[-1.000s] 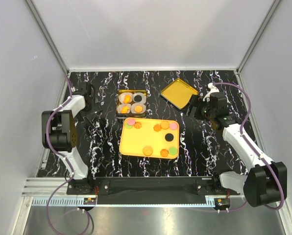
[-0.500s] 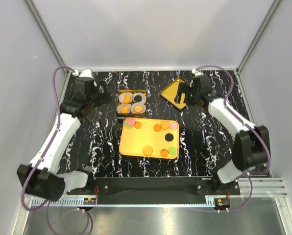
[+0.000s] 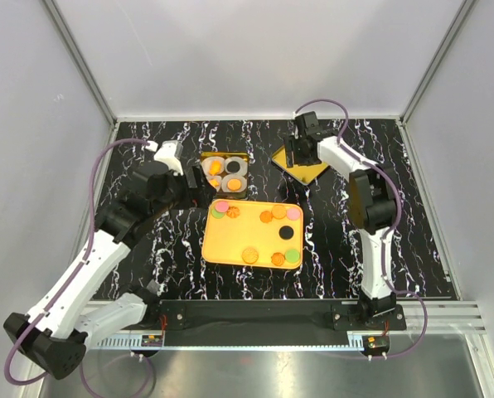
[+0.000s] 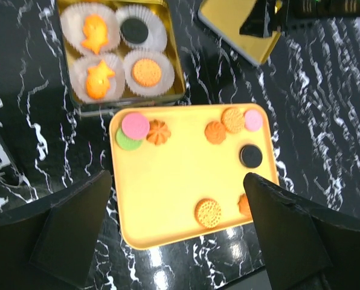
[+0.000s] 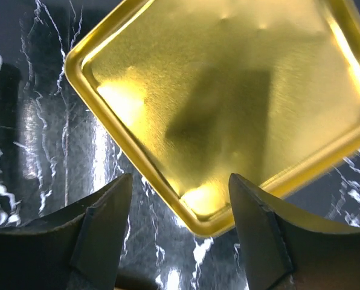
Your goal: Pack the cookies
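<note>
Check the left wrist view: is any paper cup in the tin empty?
No, all four paper cups in the tin each hold one cookie: two orange, one black, one tan.

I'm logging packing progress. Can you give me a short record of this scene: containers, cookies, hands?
Tin: open, four paper cups inside
Cookies packed: four, one per cup
Cookies loose: ten, on tray
Lid: off, lying right of tin
Left hand: open, raised beside tin
Right hand: open, above lid
</note>
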Controlling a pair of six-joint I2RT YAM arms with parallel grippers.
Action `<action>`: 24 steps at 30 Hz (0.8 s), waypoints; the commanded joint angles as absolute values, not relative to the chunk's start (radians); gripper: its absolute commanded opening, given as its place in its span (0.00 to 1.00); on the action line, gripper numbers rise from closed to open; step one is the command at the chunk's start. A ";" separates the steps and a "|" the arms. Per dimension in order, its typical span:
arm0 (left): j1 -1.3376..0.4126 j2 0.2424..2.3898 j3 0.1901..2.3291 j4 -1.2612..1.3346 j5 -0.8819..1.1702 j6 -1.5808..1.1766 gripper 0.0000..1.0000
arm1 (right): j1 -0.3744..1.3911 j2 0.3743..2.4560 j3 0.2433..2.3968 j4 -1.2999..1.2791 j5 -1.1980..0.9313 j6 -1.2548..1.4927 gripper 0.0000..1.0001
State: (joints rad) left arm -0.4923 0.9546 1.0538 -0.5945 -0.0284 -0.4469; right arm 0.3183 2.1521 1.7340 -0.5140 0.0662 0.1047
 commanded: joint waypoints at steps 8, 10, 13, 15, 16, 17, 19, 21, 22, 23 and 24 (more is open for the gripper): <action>-0.503 0.907 0.966 -0.497 0.057 -0.474 0.98 | 0.384 2.261 1.853 -0.575 0.098 0.023 0.68; -0.503 0.910 0.956 -0.488 0.060 -0.477 0.98 | 0.383 2.266 1.855 -0.575 0.107 0.021 0.67; -0.505 0.913 0.946 -0.473 0.070 -0.485 0.98 | 0.383 2.266 1.852 -0.577 0.117 0.017 0.66; -0.505 0.916 0.940 -0.460 0.075 -0.489 0.98 | 0.383 2.275 1.864 -0.586 0.103 0.011 0.63; -0.505 0.920 0.942 -0.460 0.077 -0.491 0.98 | 0.383 2.281 1.873 -0.597 0.095 0.011 0.60; -0.506 0.925 0.942 -0.459 0.075 -0.491 0.98 | 0.383 2.296 1.896 -0.606 0.091 0.009 0.58; -0.506 0.931 0.940 -0.454 0.075 -0.494 0.98 | 0.383 2.312 1.920 -0.636 0.077 0.014 0.51; -0.506 0.937 0.937 -0.448 0.077 -0.494 0.98 | 0.387 2.327 1.942 -0.656 0.051 0.017 0.50; -0.506 0.942 0.936 -0.448 0.077 -0.495 0.98 | 0.387 2.332 1.942 -0.657 0.054 0.018 0.49; -0.506 0.945 0.937 -0.446 0.077 -0.495 0.98 | 0.387 2.336 1.945 -0.658 0.055 0.020 0.47; -0.506 0.946 0.934 -0.443 0.077 -0.497 0.98 | 0.385 2.342 1.945 -0.661 0.057 0.020 0.47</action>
State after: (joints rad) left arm -0.5026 0.9382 0.9413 -0.5133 0.0540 -0.4877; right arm 0.3824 2.3230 1.9053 -0.6281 0.0692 0.0261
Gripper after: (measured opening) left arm 0.980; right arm 0.473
